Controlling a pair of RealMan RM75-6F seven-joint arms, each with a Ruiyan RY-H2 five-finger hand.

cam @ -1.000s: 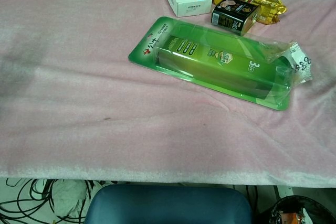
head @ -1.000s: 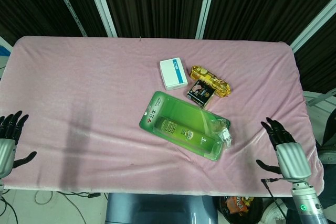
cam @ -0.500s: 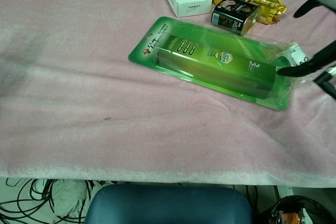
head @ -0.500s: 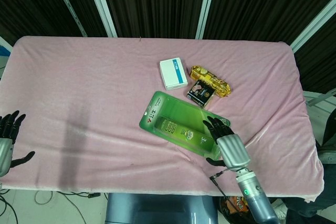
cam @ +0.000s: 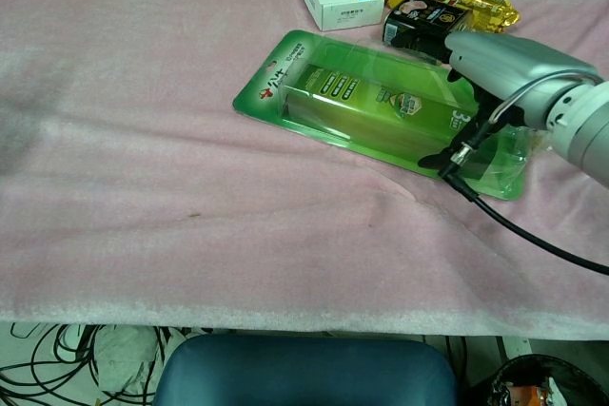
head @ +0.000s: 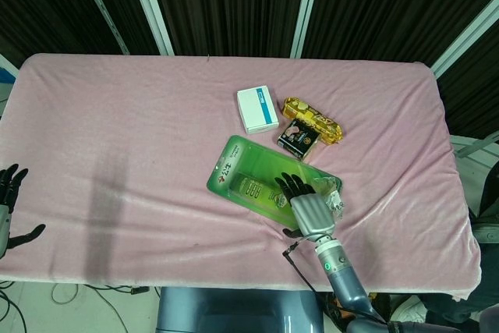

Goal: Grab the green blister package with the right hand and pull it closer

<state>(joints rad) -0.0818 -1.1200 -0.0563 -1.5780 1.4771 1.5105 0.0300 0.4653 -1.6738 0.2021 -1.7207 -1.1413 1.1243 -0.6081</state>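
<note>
Head view: green pack (head: pixel 261 179), flat on the pink-covered bench (head: pixel 117 130), near the middle of the cloth and somewhat toward the robot's right. Long axis: diagonal, running from the far-left corner with the red mark down to the near-right end where a crumpled white label sits. Right robot hand (head: pixel 306 203): over the near-right end of the pack, palm down, dark fingers (head: pixel 290 185) spread and pointing along the pack toward its far end; whether they touch the plastic cannot be told. Chest view: same hand (cam: pixel 495 64) above the pack's right end (cam: pixel 381 106), thumb low beside the near edge, nothing pinched. Left robot hand (head: pixel 8 208): at the left edge of the bench, fingers apart, holding nothing, well apart from the pack. Nearer hand: the right, already over the item. Judged requirement: fingers must close across the pack's narrow width at this end, then draw along the diagonal toward the robot. Neighbours beyond the far side: white box (head: pixel 257 108), gold packet (head: pixel 314 120), dark box (head: pixel 298 139), the last just beside the pack's far edge.
</note>
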